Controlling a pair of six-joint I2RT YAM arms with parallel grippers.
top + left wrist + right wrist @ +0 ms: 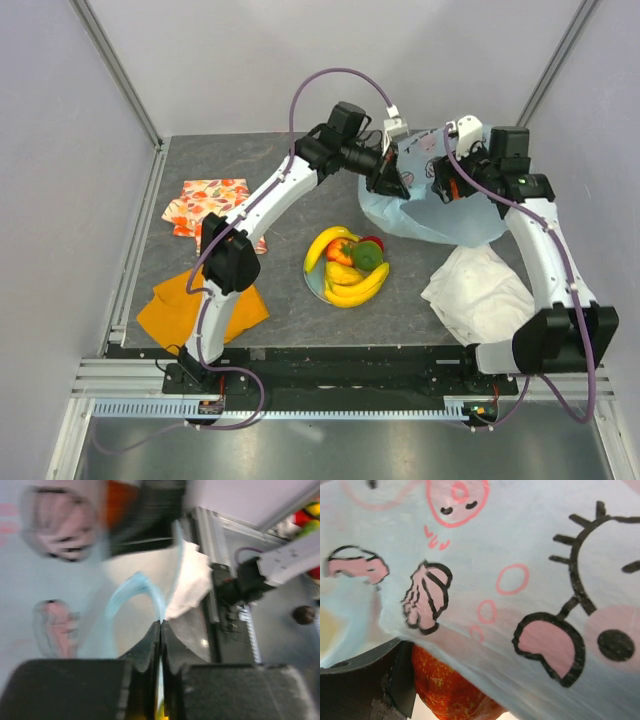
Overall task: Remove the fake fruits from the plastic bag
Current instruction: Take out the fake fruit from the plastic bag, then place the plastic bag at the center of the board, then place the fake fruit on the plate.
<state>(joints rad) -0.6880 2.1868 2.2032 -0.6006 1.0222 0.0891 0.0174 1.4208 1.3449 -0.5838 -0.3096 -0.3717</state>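
Inside pale walls [250,60], a dark grey table [290,320] holds piled fake fruits [345,268].

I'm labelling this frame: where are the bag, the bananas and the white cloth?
bag [440,220], top view, its light-blue front wall.
bananas [357,290], top view, the nearest banana's curve.
white cloth [478,290], top view, its crumpled middle.

The location is a robotics laboratory test cell. The work area is a dark grey table [290,310], enclosed on three sides by plain pale panels [250,60] set in aluminium profiles [118,72]. The left arm [265,200] and the right arm [545,245] are bolted to a black base rail [340,356]. Purple cables [318,75] run along the arms. A slotted cable duct [330,408] lies in front of the rail. The contents are test props: fake fruits [348,265] and loose cloths [205,205].
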